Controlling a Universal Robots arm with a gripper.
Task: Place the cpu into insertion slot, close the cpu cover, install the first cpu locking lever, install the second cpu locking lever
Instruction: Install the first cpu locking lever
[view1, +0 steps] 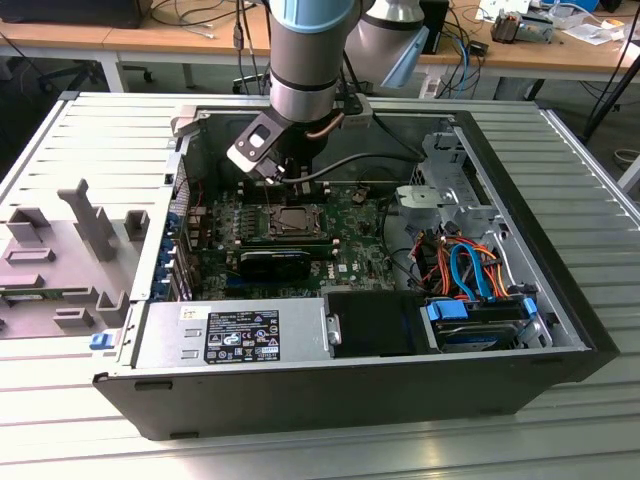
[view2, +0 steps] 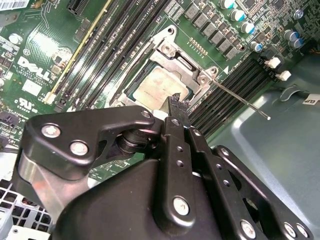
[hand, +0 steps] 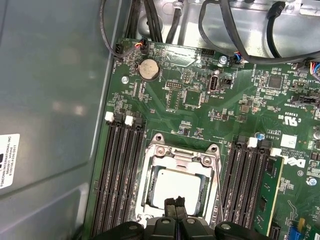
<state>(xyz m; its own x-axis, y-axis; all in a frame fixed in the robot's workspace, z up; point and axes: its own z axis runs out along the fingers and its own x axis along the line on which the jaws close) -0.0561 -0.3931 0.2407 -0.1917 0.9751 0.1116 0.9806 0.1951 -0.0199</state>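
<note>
Ribbed metal bench (view1: 60, 130) under an open computer case (view1: 350, 385) — inside, the cpu (hand: 175, 186) sits in the insertion slot (hand: 148, 192), cpu cover (hand: 177, 155) down over it, fingers (hand: 171, 205) pinched together — empty — at its edge.

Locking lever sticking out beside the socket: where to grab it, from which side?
Grip the locking lever near its free tip, which juts out clear over the memory slots; its hinge end sits tight against the cpu cover. Probably come from above, jaws closing across the thin straight rod.
</note>
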